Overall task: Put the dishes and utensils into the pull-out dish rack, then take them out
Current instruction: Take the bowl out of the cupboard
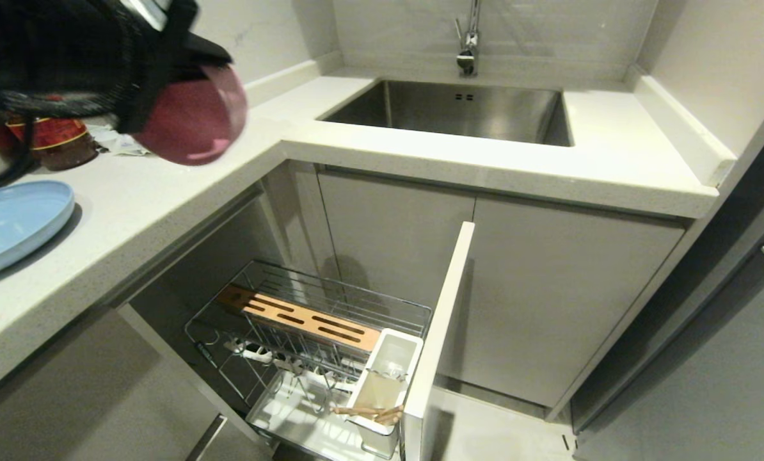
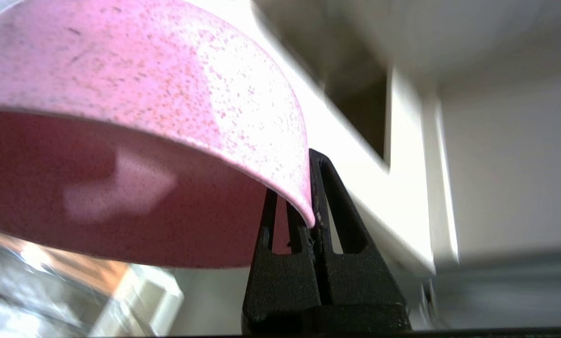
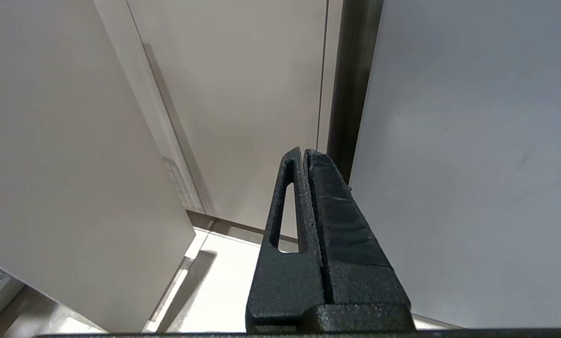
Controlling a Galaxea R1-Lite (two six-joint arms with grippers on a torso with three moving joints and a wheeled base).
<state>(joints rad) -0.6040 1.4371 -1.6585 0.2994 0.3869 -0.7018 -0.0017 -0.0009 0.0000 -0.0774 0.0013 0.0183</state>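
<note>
Pinching rim of speckled matte pink bowl (image 2: 135, 117) — left claw (image 2: 312, 213) clamped; right claw (image 3: 305, 157) together — parked.

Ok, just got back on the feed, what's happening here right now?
The left gripper is shut on the rim of the pink bowl, holding it in the air above the counter. The blue plate sits on that counter. Below, the pull-out dish rack stands open with no dishes in it; only the chopsticks show, sticking out low at its white utensil cup. The right gripper is shut and parked beside the cabinets.
</note>
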